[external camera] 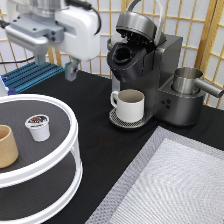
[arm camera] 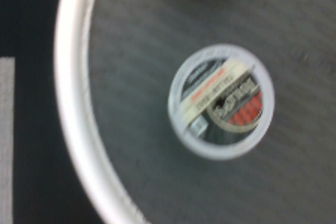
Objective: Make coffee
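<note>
The coffee pod is small and white with a dark printed foil top. It stands upright on the upper shelf of a round white two-tier tray. My gripper hangs high above the tray, near the exterior view's top left, apart from the pod and holding nothing. The wrist view looks straight down on the pod and the tray's white rim. The dark coffee machine stands at the exterior view's top centre with its lid raised. A white handled mug sits on its drip plate.
A tan handleless cup stands on the tray left of the pod. A steel pitcher sits on the machine's right side. A grey woven mat covers the bottom right. A blue rack lies behind the tray.
</note>
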Motion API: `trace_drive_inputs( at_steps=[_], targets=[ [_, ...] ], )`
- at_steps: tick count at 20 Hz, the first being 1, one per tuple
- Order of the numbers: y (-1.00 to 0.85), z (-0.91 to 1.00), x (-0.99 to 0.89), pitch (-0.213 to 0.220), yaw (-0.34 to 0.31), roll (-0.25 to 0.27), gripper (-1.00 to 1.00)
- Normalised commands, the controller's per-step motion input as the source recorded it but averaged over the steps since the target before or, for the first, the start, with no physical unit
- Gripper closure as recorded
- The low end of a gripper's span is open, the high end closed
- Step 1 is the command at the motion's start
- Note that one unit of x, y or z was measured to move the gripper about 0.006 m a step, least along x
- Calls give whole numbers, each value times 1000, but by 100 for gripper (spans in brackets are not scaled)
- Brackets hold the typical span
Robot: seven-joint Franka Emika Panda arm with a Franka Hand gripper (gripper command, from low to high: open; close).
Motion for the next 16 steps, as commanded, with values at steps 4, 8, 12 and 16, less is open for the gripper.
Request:
trace_drive_inputs(
  at_steps=[4,8,12,16],
  targets=[
    [-158,-149,-582,-218,7,-96,-100],
    [-179,-444,-439,-130,19,-49,-100],
    [-21,-309,-271,-152,34,-108,-100],
    [-32,-396,-218,-76,58,-96,-100]
  ],
)
